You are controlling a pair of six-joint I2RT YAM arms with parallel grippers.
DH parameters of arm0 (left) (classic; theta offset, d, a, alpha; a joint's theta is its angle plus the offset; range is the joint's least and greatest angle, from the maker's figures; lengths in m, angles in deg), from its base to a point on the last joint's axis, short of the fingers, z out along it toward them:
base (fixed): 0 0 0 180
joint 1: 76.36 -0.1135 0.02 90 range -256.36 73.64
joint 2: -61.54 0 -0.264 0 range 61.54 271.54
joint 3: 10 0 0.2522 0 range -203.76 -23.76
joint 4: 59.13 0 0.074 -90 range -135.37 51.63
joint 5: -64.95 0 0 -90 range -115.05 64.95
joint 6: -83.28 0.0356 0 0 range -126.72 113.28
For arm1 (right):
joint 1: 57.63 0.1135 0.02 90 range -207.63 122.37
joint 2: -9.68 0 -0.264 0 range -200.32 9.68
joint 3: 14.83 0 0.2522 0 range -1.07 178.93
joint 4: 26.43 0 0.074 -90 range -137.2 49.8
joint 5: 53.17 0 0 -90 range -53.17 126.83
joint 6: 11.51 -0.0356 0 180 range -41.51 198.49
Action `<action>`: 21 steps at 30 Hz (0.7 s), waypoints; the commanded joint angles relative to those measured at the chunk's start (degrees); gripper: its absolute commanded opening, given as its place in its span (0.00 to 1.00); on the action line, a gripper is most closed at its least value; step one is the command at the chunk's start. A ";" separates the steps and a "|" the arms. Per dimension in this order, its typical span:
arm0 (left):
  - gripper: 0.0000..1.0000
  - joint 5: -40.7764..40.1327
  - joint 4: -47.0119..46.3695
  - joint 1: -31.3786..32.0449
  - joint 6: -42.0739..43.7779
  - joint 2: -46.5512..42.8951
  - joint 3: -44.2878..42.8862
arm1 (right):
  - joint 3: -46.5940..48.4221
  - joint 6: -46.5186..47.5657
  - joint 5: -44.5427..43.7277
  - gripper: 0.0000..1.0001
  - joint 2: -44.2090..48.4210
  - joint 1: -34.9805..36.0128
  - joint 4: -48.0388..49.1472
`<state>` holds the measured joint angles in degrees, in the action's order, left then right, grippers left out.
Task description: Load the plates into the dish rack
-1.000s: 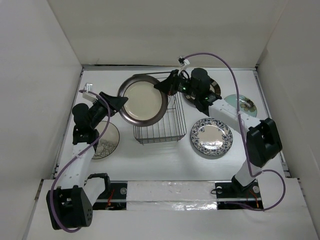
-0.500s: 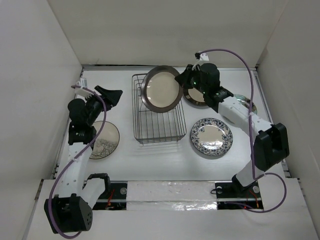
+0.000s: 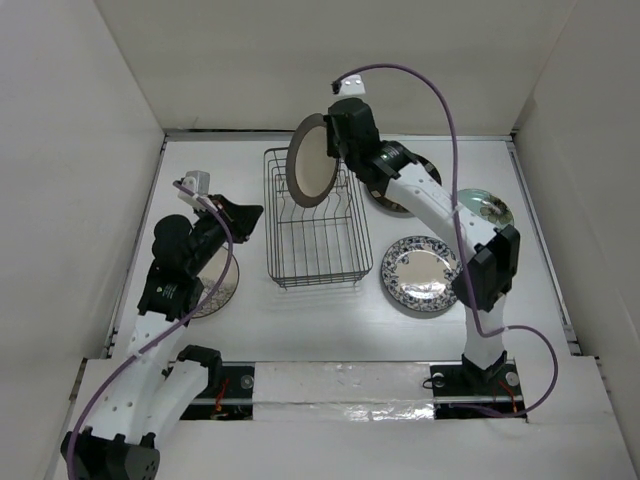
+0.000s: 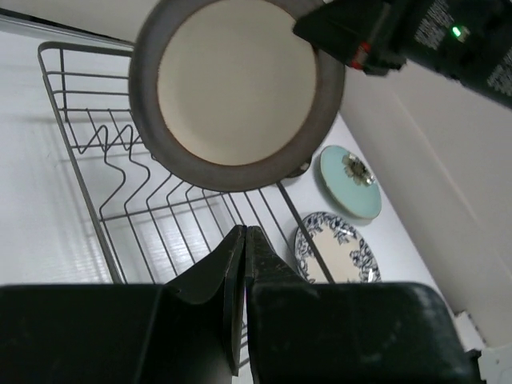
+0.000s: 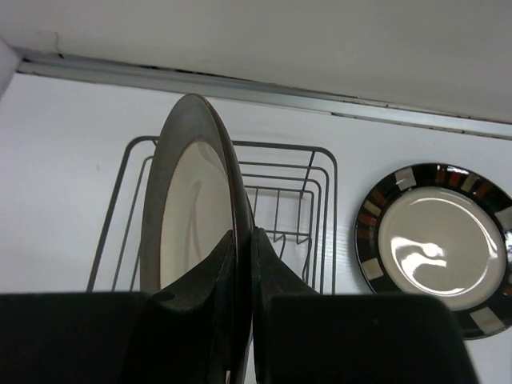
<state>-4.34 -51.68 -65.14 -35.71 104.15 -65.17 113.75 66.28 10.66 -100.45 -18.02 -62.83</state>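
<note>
My right gripper (image 3: 336,152) is shut on the rim of a dark-rimmed, cream-centred plate (image 3: 311,160). The plate stands on edge above the far end of the black wire dish rack (image 3: 316,282). The right wrist view shows the fingers pinching that plate (image 5: 192,208) over the rack (image 5: 280,148). My left gripper (image 3: 252,212) is shut and empty, just left of the rack. Its wrist view looks up at the plate (image 4: 236,88) above the rack (image 4: 84,50). A grey speckled plate (image 3: 218,290) lies partly hidden under my left arm.
Right of the rack lie a blue-and-white floral plate (image 3: 423,273), a pale teal plate (image 3: 487,209) and a black-rimmed plate with coloured blocks (image 5: 436,248), partly hidden under the right arm in the top view. White walls enclose the table on three sides.
The right arm has tipped the plate from nearly flat to upright over the rack's far end. The left gripper has closed and drifted right toward the rack.
</note>
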 commanded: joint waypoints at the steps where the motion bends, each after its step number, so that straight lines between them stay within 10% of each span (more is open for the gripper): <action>1: 0.00 -6.98 4.28 3.88 6.14 -3.05 -2.10 | 11.63 -0.01 -8.62 0.00 -2.62 2.47 -3.10; 21: 0.00 -17.02 6.13 13.39 9.31 -7.98 -0.34 | 30.02 2.27 -20.85 0.00 -17.05 9.16 -13.93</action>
<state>-20.38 -44.03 -52.02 -27.32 96.91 -65.15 139.44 66.96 -5.73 -117.96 -10.56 -81.65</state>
